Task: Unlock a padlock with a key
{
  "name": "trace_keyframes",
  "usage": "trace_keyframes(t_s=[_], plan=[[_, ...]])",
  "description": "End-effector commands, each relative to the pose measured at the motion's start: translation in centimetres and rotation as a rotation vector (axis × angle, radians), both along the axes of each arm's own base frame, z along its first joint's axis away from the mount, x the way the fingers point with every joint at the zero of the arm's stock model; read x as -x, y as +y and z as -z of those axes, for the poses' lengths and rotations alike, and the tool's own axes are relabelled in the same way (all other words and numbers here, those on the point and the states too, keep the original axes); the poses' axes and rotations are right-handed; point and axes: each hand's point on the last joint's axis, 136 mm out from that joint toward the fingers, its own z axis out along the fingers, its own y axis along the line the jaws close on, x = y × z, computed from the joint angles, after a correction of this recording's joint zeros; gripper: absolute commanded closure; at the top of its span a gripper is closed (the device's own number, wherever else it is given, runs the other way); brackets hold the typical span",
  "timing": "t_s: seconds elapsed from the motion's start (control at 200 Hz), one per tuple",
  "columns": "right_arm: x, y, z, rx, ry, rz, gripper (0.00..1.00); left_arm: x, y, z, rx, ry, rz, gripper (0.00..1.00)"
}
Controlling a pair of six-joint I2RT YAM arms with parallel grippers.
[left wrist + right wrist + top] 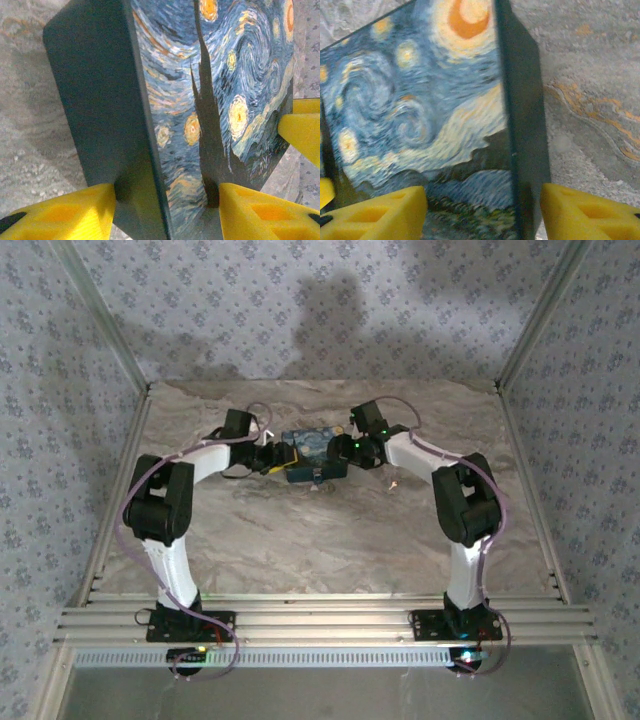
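1. Yellow fingers of the left gripper (167, 200) straddle a lower corner of the painted box (225, 100). One pad bears on the dark plain side and the other on the swirled face, but this claw is only part closed around the box.
2. The box sits between the two arms, over the far middle of the table (300, 550). Its long axis runs left to right from one claw to the other, so each claw has one end and neither is clearly nearer.
3. The padlock is what the coming move turns on, and the top view shows it at the middle of the box's near long side. It is too small or too hidden to make out on the faces turned toward either wrist camera.
4. The right gripper (484, 200) has the box's other end between its fingers, the painted face toward one and the dark side toward the other. I cannot tell whether the pads are pressing or just short of contact.
5. Further right, what may be the key (396, 483), a small pale speck, lies on the table near the right arm and apart from the box. It is too small to be sure. If it is the key, the right arm is the nearer one and would have to give up the box to reach it.
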Motion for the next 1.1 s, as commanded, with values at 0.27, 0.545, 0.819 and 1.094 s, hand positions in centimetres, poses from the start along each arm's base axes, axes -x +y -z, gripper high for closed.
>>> trace_keyframes(t_s=[0.27,0.545,0.819,1.094], plan=[[1.1,-2.3,-2.0,0.057,0.021,0.044,0.25,0.0,-1.8,1.4,-0.136,0.048,0.029,0.42],[4.2,-11.4,-6.0,0.161,-0.013,0.225,0.23,0.0,1.4,-1.0,-0.267,-0.035,-0.027,0.31],[8.9,-17.8,-1.2,0.254,0.191,0.348,0.24,1.5,0.8,-5.0,-0.413,-0.186,0.017,0.31],[8.3,-17.9,0.8,0.307,0.239,0.413,0.44,3.6,-7.9,-5.9,-0.438,-0.262,0.229,0.31]])
